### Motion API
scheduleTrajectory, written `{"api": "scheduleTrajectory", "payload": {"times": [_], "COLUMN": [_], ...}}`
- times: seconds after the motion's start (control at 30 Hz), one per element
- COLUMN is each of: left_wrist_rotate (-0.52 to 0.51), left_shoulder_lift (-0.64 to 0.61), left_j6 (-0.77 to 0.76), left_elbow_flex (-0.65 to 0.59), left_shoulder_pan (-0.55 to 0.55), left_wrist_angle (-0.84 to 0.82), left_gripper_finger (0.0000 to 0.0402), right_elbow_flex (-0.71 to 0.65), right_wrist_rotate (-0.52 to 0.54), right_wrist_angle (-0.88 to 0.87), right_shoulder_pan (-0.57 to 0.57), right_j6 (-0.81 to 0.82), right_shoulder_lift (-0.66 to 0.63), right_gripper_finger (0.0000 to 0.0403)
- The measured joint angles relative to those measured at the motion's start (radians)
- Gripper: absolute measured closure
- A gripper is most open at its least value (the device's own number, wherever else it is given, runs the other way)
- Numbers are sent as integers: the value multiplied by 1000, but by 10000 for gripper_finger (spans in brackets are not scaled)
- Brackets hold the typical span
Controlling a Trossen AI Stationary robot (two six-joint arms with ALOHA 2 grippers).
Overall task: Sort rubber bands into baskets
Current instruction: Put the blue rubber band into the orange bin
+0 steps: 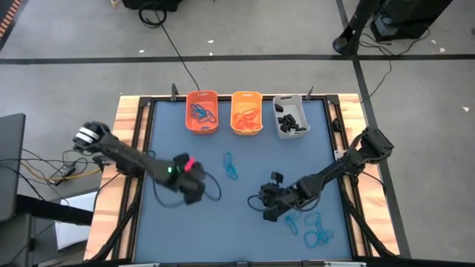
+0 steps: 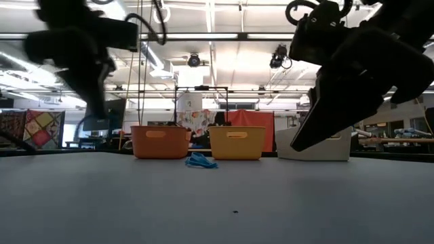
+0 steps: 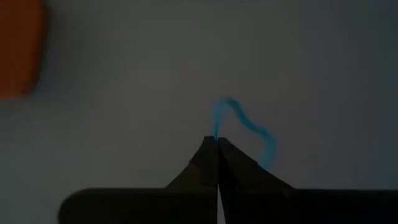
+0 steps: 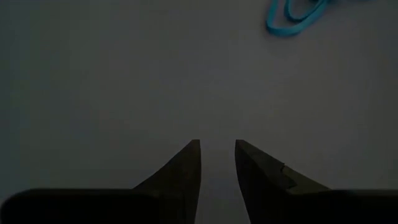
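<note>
Three baskets stand in a row at the table's far edge: an orange basket [image 1: 202, 113] with blue bands, a yellow-orange basket [image 1: 247, 113] with orange bands, and a grey-white basket [image 1: 291, 116] with black ones. My left gripper [image 3: 217, 142] hangs above the table's left half, shut on a blue rubber band [image 3: 249, 127]. Loose blue bands [image 1: 231, 165] lie at the middle, and more blue bands [image 1: 313, 228] at the near right. My right gripper [image 4: 217, 149] is open just left of that group, with bare table between its fingers and one blue band [image 4: 292, 18] ahead of them. My left gripper pinches one end of the blue band's loop [image 3: 216, 132] between the very ends of its two fingers, which slant down from above. The rest of the loop curls free beyond the fingertips, slack and lifted clear of the table.
The tabletop has a raised black frame [image 1: 130, 126] along its sides. Bare blue-grey surface lies between the two grippers and along the near edge. My left arm [image 1: 126, 157] reaches in from the left, my right arm [image 1: 334, 170] from the right.
</note>
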Motion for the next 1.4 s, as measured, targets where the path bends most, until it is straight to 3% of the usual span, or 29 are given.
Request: {"api": "scheduleTrajectory", "payload": {"times": [0.27, 0.5, 0.77, 1.27, 1.4], "left_wrist_rotate": [5, 158, 273, 361, 408], "left_shoulder_lift": [-107, -115, -115, -115, -115], "left_j6": [331, 571, 657, 683, 700], "left_elbow_flex": [0, 2, 2, 2, -15], "left_shoulder_pan": [325, 577, 800, 965, 976], "left_wrist_angle": [35, 166, 270, 442, 503], "left_gripper_finger": [401, 401, 401, 401, 401], "right_elbow_flex": [0, 0, 0, 0, 0], "right_wrist_rotate": [28, 74, 81, 87, 142], "right_wrist_angle": [-37, -96, -120, -125, -221], "right_shoulder_pan": [37, 62, 59, 69, 69], "right_j6": [120, 200, 205, 196, 152], "right_shoulder_lift": [0, 0, 0, 0, 0], "right_gripper_finger": [291, 291, 291, 291, 291]}}
